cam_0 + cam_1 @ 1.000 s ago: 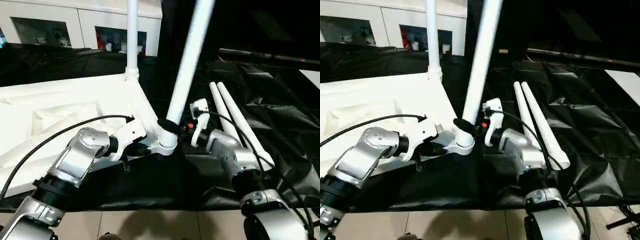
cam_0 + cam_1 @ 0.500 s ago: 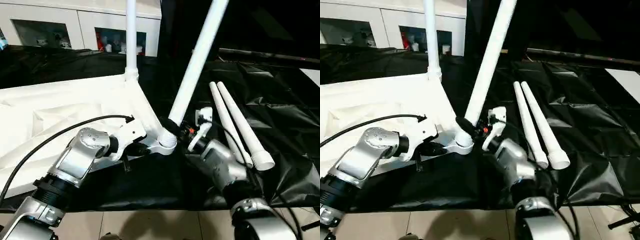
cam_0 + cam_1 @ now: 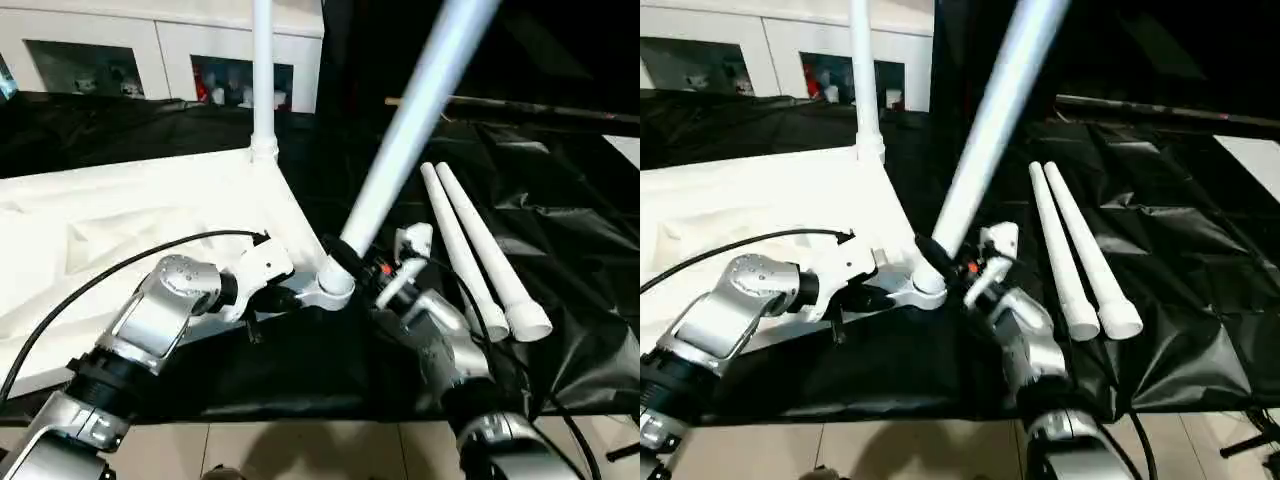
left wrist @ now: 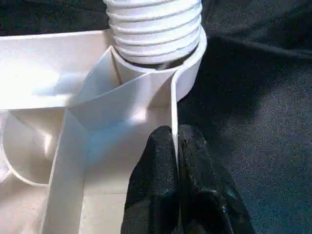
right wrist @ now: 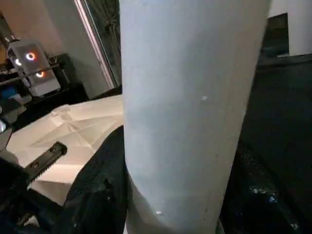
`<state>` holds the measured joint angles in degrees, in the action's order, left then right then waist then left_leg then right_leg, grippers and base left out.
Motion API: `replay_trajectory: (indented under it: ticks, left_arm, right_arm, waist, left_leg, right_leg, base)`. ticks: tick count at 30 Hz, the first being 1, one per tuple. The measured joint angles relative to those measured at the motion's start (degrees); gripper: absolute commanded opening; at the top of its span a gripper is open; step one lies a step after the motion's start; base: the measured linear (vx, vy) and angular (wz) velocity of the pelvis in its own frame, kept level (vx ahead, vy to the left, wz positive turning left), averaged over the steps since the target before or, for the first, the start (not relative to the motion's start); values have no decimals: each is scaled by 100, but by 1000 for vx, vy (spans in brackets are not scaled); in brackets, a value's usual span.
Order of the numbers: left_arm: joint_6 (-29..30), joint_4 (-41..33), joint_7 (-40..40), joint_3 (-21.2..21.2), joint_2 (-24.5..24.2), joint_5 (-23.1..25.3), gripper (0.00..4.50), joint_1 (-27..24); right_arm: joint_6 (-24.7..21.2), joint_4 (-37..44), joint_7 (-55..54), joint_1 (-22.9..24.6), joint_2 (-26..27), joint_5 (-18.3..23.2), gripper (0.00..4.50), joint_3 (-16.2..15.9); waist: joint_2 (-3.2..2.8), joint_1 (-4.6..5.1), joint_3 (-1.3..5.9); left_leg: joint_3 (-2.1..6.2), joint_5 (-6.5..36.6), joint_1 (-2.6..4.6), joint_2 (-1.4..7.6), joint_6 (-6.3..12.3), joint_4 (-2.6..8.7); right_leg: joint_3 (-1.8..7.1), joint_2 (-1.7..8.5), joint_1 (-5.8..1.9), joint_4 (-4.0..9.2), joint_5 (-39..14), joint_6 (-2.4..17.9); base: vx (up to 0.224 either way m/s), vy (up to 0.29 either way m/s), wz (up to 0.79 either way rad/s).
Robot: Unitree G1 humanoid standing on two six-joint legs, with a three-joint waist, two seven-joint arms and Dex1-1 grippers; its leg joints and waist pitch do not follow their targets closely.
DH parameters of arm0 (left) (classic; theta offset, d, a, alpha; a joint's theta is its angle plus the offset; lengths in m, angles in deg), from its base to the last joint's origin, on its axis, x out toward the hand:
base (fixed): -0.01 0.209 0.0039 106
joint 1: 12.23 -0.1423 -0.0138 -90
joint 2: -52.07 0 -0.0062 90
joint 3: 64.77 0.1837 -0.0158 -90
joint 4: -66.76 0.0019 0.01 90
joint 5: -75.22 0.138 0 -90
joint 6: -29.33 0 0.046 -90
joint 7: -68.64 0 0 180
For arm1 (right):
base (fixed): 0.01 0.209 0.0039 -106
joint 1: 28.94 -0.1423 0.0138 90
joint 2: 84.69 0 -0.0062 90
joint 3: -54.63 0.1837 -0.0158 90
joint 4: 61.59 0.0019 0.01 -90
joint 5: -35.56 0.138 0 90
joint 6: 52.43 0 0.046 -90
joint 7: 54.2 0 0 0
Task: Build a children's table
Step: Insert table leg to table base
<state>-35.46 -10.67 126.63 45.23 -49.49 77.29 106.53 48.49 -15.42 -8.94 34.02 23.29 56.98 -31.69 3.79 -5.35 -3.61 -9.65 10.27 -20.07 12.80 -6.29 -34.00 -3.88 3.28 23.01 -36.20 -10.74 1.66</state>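
Observation:
The children's table top (image 3: 120,220) lies upside down on the black cloth, ribbed underside up. One white leg (image 3: 263,80) stands upright in its far corner socket. A second leg (image 3: 410,130) leans to the right out of the near corner socket (image 3: 335,287), its threaded end (image 4: 153,24) seated there. My right gripper (image 3: 343,257) is shut on this tilted leg (image 5: 190,97) just above the socket, with black fingers (image 5: 102,190) on both sides. My left gripper (image 4: 176,144) is shut on the top's thin rim wall beside that socket. Two loose legs (image 3: 475,250) lie side by side to the right.
The work table's black cloth (image 3: 570,230) is wrinkled on the right. A white cabinet (image 3: 150,50) with glass doors stands behind. The work table's near edge drops to a tiled floor (image 3: 300,450). A cable (image 3: 120,265) loops over my left forearm.
The held leg has tipped further to the right, pivoting in the near socket. My right forearm has swung slightly inward. The left gripper has kept its hold.

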Motion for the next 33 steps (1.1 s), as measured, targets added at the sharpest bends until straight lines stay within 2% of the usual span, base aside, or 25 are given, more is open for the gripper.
replay_trajectory:
  ticks: [5,13,18,24,28,33]
  left_arm:
    - [-81,21,-5,20,28,-1,0,1]
    - [-190,136,-5,75,69,-5,0,60]
    - [-287,183,-9,87,75,2,0,61]
    - [-370,200,-51,127,75,36,0,61]
    - [-375,203,-56,130,93,54,0,60]
    - [-439,221,-55,141,93,87,0,59]
  right_arm:
    - [30,286,4,209,-70,-9,191,-81]
    - [-146,614,-2,292,-315,-199,191,-299]
    - [-142,1012,48,420,-626,-551,191,-630]
    - [-233,1323,116,458,-873,-783,191,-839]
    - [-447,1441,163,435,-965,-803,191,-897]
    - [-878,1378,274,170,-1080,-808,191,-980]
  waist:
    - [-8,-32,-5]
    - [-6,-87,-4]
    - [1,-96,0]
    - [40,-94,13]
    - [53,-95,17]
    - [74,-87,22]
  left_leg:
    - [-3,1,-3,0,1,5]
    - [-5,0,-3,-1,1,9]
    - [-8,0,-1,-1,1,11]
    - [-10,0,-2,-2,1,11]
    - [-14,0,-2,-2,1,11]
    - [-18,0,-1,-2,1,11]
  right_leg:
    - [0,0,0,6,-2,-2]
    - [1,1,0,9,-5,-6]
    - [1,1,-1,9,-10,-15]
    - [3,2,-2,9,-29,-46]
    - [3,2,-2,9,-30,-49]
    - [6,4,-5,9,-34,-55]
  base:
    - [0,0,0]
    - [0,0,0]
    - [0,0,0]
    - [0,0,0]
    - [0,0,0]
    - [0,0,0]
